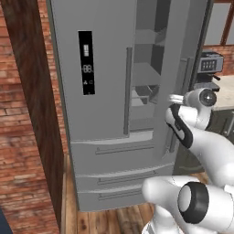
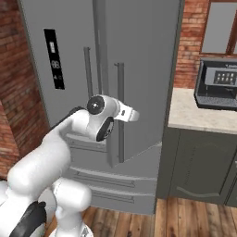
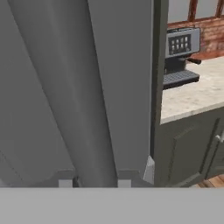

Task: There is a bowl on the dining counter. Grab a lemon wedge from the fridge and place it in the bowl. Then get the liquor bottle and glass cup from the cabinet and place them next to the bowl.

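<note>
The fridge (image 1: 105, 114) fills the left, its left door shut and its right door (image 2: 139, 78) swung partly open. The door's vertical handle (image 3: 74, 96) runs straight up between the gripper's (image 3: 94, 181) fingertips, which look closed around it. The lemon wedge cannot be made out on the shelves (image 1: 146, 68) behind the door. Farther right, a coffee machine (image 2: 217, 85) sits on the counter (image 2: 194, 115).

a pale stone counter (image 2: 190, 111) runs beside the fridge, and a dark coffee machine (image 2: 216, 84) sits on it near its back edge, by the brick wall.
</note>
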